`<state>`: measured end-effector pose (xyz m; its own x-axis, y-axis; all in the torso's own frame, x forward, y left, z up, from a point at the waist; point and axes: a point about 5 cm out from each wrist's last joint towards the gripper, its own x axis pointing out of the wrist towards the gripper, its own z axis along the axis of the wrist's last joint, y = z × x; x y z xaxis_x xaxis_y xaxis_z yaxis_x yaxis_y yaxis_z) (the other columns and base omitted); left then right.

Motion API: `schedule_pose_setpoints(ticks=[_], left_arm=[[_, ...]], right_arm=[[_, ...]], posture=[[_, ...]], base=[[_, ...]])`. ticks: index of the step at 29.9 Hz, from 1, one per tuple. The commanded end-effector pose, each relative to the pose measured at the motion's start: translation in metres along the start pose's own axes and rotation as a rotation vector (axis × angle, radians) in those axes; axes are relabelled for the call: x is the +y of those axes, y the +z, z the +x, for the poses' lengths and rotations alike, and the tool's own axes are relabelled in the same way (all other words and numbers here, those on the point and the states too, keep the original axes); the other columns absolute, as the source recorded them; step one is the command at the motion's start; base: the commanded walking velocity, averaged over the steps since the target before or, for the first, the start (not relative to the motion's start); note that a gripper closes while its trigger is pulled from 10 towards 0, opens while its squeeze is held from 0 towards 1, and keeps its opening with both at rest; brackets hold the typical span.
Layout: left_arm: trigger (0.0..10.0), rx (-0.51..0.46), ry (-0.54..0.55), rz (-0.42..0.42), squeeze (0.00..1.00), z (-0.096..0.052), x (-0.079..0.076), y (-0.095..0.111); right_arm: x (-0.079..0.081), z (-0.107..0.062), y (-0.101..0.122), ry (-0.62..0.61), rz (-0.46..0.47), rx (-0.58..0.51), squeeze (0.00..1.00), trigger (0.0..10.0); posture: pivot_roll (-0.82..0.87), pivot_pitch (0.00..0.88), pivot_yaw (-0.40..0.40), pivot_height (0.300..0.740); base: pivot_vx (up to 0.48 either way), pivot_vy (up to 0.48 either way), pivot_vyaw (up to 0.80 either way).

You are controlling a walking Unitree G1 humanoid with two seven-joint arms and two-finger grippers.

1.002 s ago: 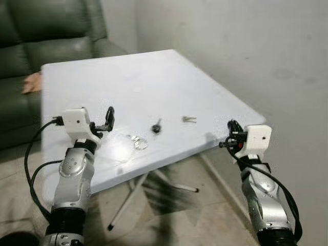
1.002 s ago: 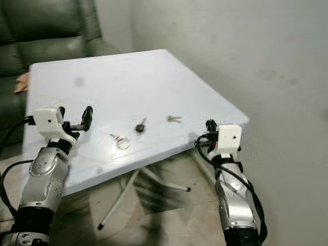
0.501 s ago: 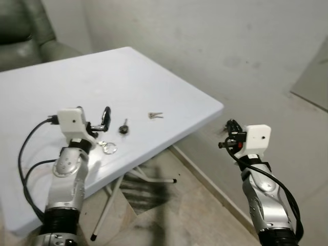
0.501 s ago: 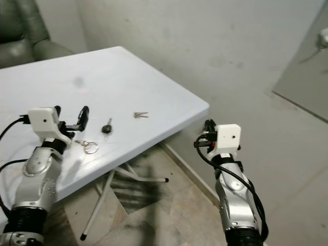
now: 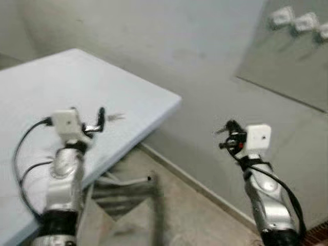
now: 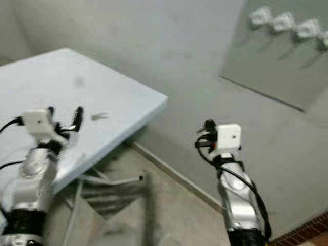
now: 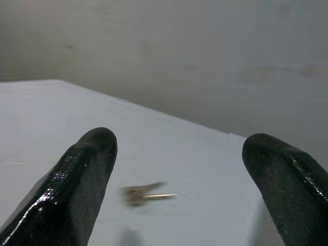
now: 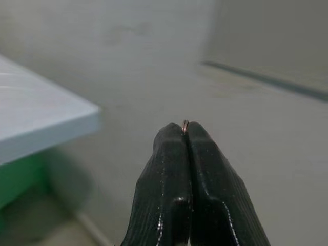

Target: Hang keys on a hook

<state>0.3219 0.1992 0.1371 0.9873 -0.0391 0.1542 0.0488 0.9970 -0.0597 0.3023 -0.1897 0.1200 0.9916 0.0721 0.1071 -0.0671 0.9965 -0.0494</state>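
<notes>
Plainly, the step in hand looks like carrying a key to the row of wall hooks (image 6: 287,23) high on the wall, to the right of the white folding table (image 5: 46,92). The right gripper (image 8: 185,134) is held up in the open, off the table's right edge, its fingers pressed together on a thin sliver of metal at the tips, most likely a key ring, though too little shows to be sure. To do this well, the robot should keep that pinch firm, finish turning towards the hooks, and settle before raising the arm, since the head views are blurred. The left gripper (image 7: 179,154) hovers over the table with fingers spread wide and nothing between them; a small bunch of keys (image 7: 146,193) lies on the tabletop just beyond it. The hooks are smeared, so their shape and opening direction cannot be read.
</notes>
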Motion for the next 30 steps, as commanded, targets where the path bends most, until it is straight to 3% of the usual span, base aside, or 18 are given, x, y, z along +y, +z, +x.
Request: schedule_pose_setpoints(ticks=[1,30], left_arm=[[10.0,-0.004,0.015,0.017,0.0,-0.002,0.005,0.003],[10.0,0.051,-0.048,-0.021,0.0,-0.008,-0.013,-0.007]], right_arm=[[0.005,0.001,0.005,0.014,0.005,-0.015,0.0,10.0],[0.001,-0.009,0.003,-0.036,-0.008,-0.016,0.0,10.0]], posture=[[0.04,0.0,-0.009,0.74],[0.02,0.0,0.006,0.74]], base=[[0.0,0.0,-0.72],[0.0,0.0,-0.66]])
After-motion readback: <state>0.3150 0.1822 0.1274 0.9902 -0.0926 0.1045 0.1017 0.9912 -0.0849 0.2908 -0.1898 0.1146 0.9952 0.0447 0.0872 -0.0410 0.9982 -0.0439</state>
